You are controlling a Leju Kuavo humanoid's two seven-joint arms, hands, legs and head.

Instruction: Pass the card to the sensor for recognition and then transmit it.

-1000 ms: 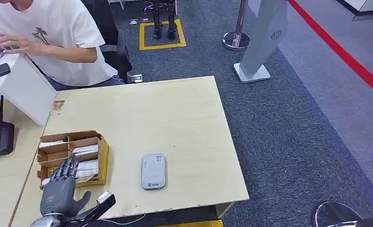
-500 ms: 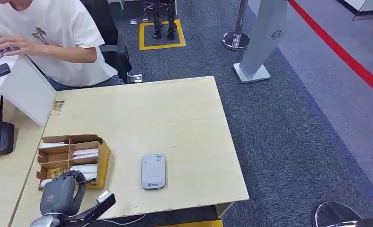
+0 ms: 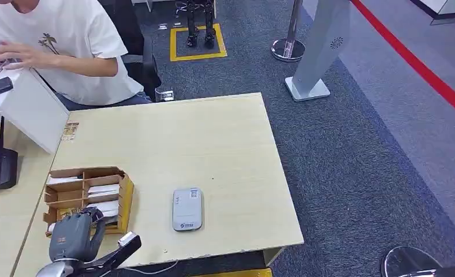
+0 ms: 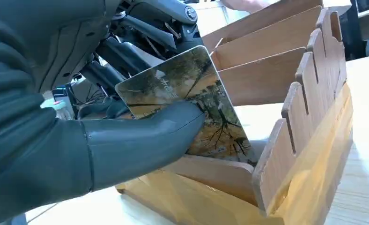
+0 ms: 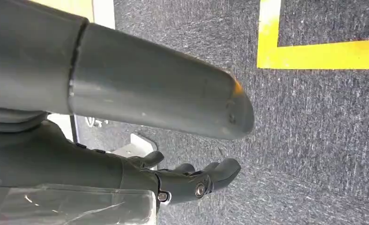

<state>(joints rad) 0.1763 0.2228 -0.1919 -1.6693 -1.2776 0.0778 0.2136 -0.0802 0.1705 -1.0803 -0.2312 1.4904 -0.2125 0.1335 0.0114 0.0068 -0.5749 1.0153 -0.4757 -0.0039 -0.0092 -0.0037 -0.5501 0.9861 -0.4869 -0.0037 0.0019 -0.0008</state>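
The card is pinched by the left robot hand, not yet lifted out of the cardboard box. The sensor is unvisited; the right robot hand hangs released.

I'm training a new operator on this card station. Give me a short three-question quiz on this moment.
1. True or false: the left hand pinches a tree-printed card over the brown cardboard divider box.
2. The grey rounded-rectangle sensor lies on the light wooden table: A) inside the box, B) apart from the box, toward the robot's right.
3. Fill in: the right hand hangs over grey ____.

Key: 1 true; 2 B; 3 carpet.
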